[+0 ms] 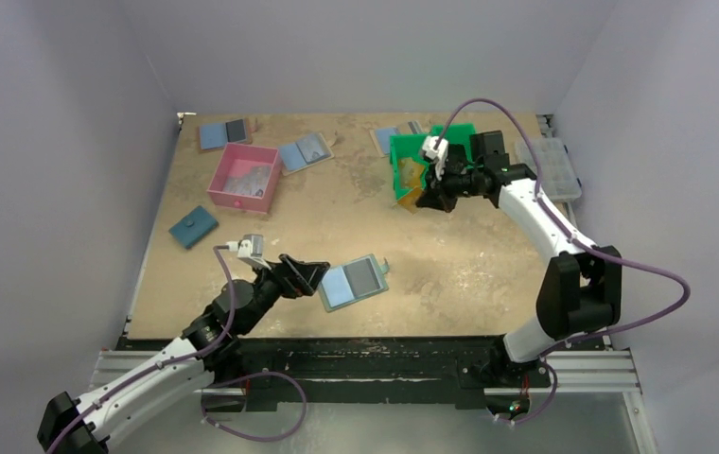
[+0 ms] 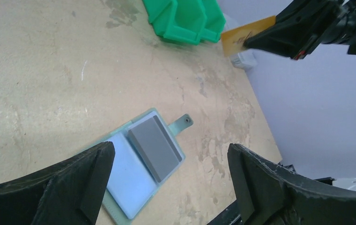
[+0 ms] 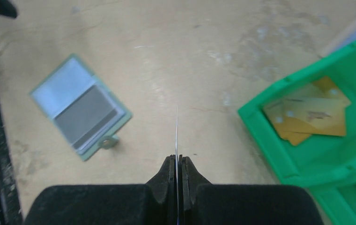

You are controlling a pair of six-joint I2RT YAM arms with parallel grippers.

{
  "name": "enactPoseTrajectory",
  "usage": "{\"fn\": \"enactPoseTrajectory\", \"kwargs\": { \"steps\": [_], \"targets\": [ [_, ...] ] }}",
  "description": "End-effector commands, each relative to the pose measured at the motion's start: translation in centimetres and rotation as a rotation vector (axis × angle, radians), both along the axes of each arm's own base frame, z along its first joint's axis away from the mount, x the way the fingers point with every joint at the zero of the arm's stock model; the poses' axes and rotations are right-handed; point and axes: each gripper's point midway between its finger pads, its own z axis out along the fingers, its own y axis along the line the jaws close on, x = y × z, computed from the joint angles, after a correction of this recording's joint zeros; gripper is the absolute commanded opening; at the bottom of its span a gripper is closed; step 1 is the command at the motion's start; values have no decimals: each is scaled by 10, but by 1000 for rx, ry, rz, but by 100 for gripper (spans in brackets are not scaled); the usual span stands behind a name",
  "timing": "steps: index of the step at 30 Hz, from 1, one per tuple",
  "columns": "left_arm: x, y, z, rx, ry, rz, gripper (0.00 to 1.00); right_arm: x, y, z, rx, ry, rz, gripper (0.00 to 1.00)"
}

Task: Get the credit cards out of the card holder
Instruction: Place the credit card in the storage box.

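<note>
Right jaws: clamped together on one credit card (image 3: 176, 129), gripped by one edge only, with most of the card hanging free beyond the jaw tips. The card hangs just beside the green bin (image 3: 260, 136) and, from the wrist view, over the bare counter (image 1: 450, 255), not over the bin opening. Several credit cards (image 3: 312, 112) already lie in the bin.

Left jaws: wide apart, hovering over the card holder (image 1: 354, 281) and touching nothing. The holder lies open and flat on the counter, well apart from the bin. No orange shows at its grey pocket; whether any card remains inside cannot be told.

Hazards, as judged:
- Release at this position would likely drop the card on the counter or against the rim
- The narrow edge grip lets a thin card pivot or slip during travel
- The holder is unrestrained; any further extraction could drag or fold it unless the left jaws pin it first
</note>
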Motion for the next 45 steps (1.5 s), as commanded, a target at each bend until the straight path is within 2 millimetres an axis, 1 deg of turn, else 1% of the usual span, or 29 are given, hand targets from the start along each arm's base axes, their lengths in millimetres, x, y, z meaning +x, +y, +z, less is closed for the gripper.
{"fn": "enactPoseTrajectory", "kwargs": {
  "steps": [1,4,7,9,12,17,22,26,31,34,36,37,39,40,42,43,45],
  "targets": [
    [2,1,-6,28,35,14,99,48,-24,23,-2,-99,-230,0],
    [2,-1,-10,46,52,6,99,71,-33,27,-28,-124,-306,0],
    [1,-3,-11,53,60,-1,99,91,-38,21,-78,-116,-341,0],
    [1,-3,-11,54,62,-4,99,103,-40,19,-109,-111,-334,0],
    [0,-1,-11,59,62,-2,99,118,-40,15,-138,-88,-334,0],
    [-1,1,-12,59,60,4,99,138,-47,3,-204,-71,-356,0],
    [-1,1,-14,66,65,3,99,148,-47,-9,-236,-51,-348,0],
    [-1,1,-17,68,72,2,99,150,-43,-24,-263,-24,-320,2],
    [-1,-1,-18,67,74,-5,99,148,-32,-44,-319,-8,-270,7],
    [-1,-2,-17,66,71,-12,99,151,-29,-52,-339,4,-256,9],
    [-2,-3,-17,66,72,-14,99,156,-29,-56,-356,7,-264,13],
    [-2,-3,-16,65,71,-16,99,161,-31,-55,-374,-7,-280,14],
    [-2,-3,-16,66,71,-17,99,176,-39,-49,-413,-53,-355,31],
    [-2,-3,-16,66,71,-17,99,183,-43,-41,-426,-87,-390,37],
    [-2,-3,-15,64,68,-18,99,195,-51,-24,-446,-151,-453,46],
    [-2,-3,-14,63,67,-18,99,201,-55,-15,-453,-183,-480,48],
    [-2,-4,-13,63,64,-21,99,208,-62,8,-461,-246,-529,49]
  ]
}}
